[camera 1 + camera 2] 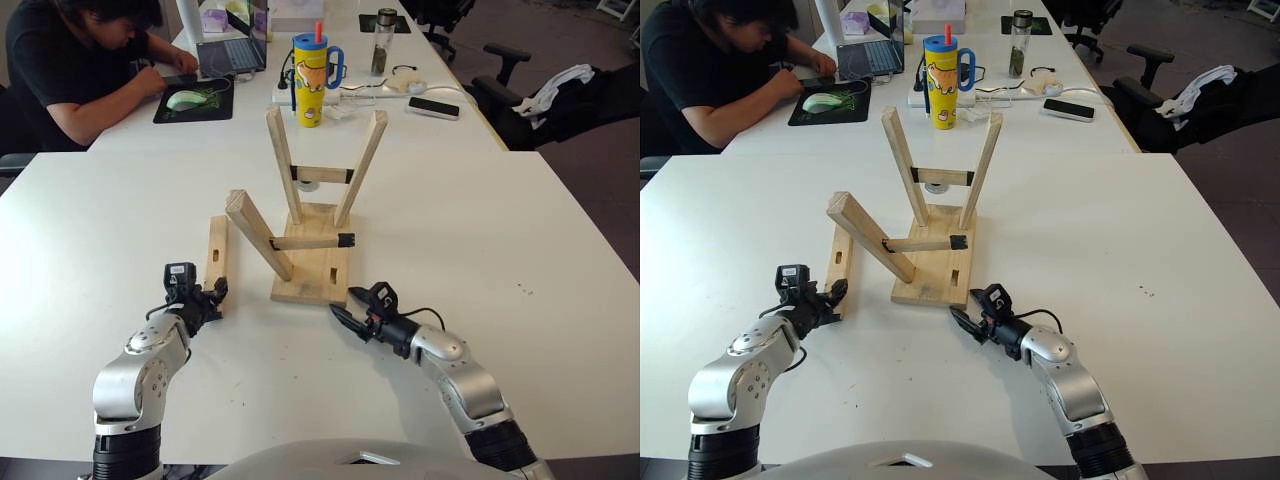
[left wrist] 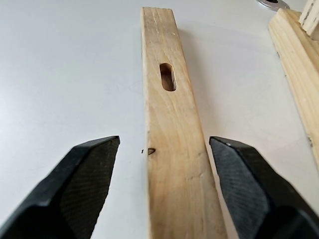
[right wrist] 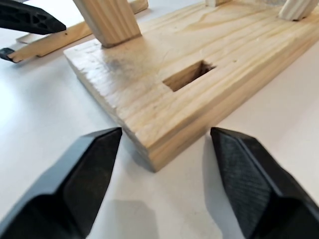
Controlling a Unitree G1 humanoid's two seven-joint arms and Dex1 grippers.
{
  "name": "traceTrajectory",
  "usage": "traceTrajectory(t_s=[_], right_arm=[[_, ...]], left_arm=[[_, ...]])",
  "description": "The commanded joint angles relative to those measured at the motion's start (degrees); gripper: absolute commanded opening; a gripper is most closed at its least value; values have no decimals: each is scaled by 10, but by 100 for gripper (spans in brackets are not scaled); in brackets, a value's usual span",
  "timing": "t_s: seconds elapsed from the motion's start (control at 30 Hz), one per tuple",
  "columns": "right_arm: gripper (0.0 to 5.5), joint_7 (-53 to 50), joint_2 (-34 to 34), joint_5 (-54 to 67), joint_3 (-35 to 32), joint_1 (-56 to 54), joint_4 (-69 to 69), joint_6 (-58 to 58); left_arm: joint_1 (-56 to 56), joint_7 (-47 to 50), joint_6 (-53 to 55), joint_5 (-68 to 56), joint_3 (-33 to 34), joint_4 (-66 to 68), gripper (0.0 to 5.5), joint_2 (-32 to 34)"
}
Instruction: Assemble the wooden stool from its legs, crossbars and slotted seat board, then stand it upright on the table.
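Lying flat on table: pale wooden slotted seat board (image 1: 310, 288), mid white table (image 1: 520, 220), just ahead of both arms.
Far legs: 2 pale wooden legs, (image 1: 283, 165) and (image 1: 362, 165), stand up from the board's far end, splayed apart toward the top.
Far crossbar: short wooden bar with dark ends (image 1: 322, 174) sits between those 2 legs, roughly level.
Near leg: 3rd wooden leg (image 1: 258, 233) rises from the board's near-left area, leaning hard to the left.
Near crossbar: 2nd short bar (image 1: 310, 241) runs right from that leg's middle; cannot tell if its dark tip touches the far right leg.
Open slot: 1 rectangular slot (image 3: 188, 75) at the board's near-right corner, nothing in it.
Loose leg: 4th wooden leg with an oval slot (image 2: 169, 139) lies flat on the table just left of the board, parallel to it.
Left gripper (image 2: 164, 141): fingers spread, 1 each side of the loose leg's near end, not touching it.
Right gripper (image 3: 165, 130): fingers spread, low at the board's near-right corner, not touching it.
Behind: yellow tumbler with blue handle (image 1: 311, 80) on the far desk.
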Motion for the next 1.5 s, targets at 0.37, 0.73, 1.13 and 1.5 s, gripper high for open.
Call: traceTrajectory(t_s=[0.37, 0.73, 1.13, 1.5], right_arm=[[384, -54, 7, 30, -109, 4, 5, 19], [384, 33, -36, -24, -24, -32, 56, -52], [384, 38, -25, -37, -13, -42, 106, -94], [384, 116, -99, 76, -100, 41, 16, -36]], left_arm=[[-30, -20, 28, 26, 1, 37, 244, 8], [-161, -29, -139, 45, 74, 126, 204, 28], [-380, -148, -314, -39, 99, 112, 204, 83], [-456, -269, -62, -425, -5, -60, 204, 87]])
